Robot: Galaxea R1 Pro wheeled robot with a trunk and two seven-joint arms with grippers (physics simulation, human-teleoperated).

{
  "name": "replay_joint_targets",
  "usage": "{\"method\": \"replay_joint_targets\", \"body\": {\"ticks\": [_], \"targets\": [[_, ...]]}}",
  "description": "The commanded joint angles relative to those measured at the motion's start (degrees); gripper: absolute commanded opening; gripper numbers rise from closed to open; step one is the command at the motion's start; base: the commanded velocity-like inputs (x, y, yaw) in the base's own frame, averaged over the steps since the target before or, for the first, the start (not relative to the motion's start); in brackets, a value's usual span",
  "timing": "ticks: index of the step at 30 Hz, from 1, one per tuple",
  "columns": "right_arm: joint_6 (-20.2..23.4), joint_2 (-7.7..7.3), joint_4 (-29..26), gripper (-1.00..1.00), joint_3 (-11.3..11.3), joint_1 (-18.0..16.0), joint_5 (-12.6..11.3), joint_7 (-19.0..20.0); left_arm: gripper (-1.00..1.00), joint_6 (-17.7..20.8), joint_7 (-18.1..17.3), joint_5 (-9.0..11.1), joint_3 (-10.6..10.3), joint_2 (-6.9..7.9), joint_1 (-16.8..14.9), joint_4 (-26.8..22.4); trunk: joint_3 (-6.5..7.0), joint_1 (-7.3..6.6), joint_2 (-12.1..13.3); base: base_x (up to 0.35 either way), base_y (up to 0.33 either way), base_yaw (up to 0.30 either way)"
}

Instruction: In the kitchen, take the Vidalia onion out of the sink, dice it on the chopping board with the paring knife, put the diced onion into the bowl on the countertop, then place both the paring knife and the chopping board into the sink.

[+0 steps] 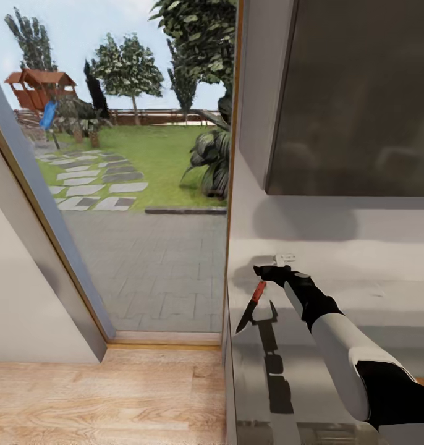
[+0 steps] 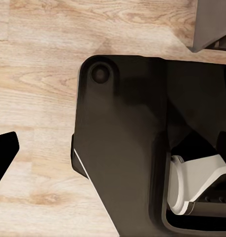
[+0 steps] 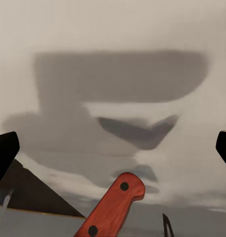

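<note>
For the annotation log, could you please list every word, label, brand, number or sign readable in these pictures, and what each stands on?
None: no readable text in any view.
The red handle of the paring knife lying below the right pincer shows two dark rivets, no marking.
The small white wall fitting is too small to read.

Home kitchen – countertop (image 1: pixel 335 371), garden door (image 1: pixel 144 247)

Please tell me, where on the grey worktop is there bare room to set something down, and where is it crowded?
The right tool is open above the paring knife, which lies on the countertop near its left edge. Bare patches: the stretch right of the arm toward the wall, and the strip below the blade near the front edge. It is tight only along the left edge, beside the glass door.
</note>
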Motion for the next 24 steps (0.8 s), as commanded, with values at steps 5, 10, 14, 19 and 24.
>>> {"method": "replay_joint_targets", "body": {"ticks": [5,10,14,19,24], "targets": [[0.32,0.12,-0.10,1.00,-0.32,-0.04,0.25,0.33,1.00,-0.05,-0.02,0.28,0.01,-0.02,0.03,-0.10,-0.56,0.03,-0.12,0.000,0.000,0.000],[0.32,0.14,-0.10,1.00,-0.32,-0.04,0.26,0.33,1.00,-0.05,-0.02,0.28,0.01,-0.02,0.04,-0.10,-1.02,0.03,-0.12,0.000,0.000,0.000],[0.32,0.13,-0.10,1.00,-0.32,-0.04,0.26,0.33,1.00,-0.05,-0.02,0.28,0.01,-0.02,0.03,-0.10,-1.38,0.03,-0.12,0.000,0.000,0.000],[0.32,0.16,-0.10,1.00,-0.32,-0.04,0.24,0.33,1.00,-0.05,-0.02,0.28,0.01,-0.02,0.03,-0.10,-1.84,0.03,-0.12,0.001,0.000,0.000],[0.32,0.14,-0.10,1.00,-0.32,-0.04,0.25,0.33,1.00,-0.05,-0.02,0.28,0.01,-0.02,0.03,-0.10,-2.30,0.03,-0.12,0.068,0.000,0.000]]}}
